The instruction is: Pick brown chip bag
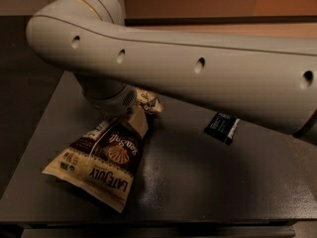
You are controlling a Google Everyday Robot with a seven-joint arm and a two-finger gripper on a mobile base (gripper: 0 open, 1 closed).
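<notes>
The brown chip bag (106, 157), dark brown and cream with "LATE JULY" and "Sea Salt" lettering, lies slanted on the dark grey table (198, 182) at the left. Its crumpled top end is drawn up under the arm's wrist. My gripper (132, 104) sits at that top end, mostly hidden behind the thick white arm (198, 78), and is closing on the bag's bunched top. The bag's lower end rests on the table near the front left.
A small dark blue-black snack packet (221, 128) lies on the table to the right, half under the arm. The table's front edge (148, 224) runs close below the bag. A brown wall stands behind the table.
</notes>
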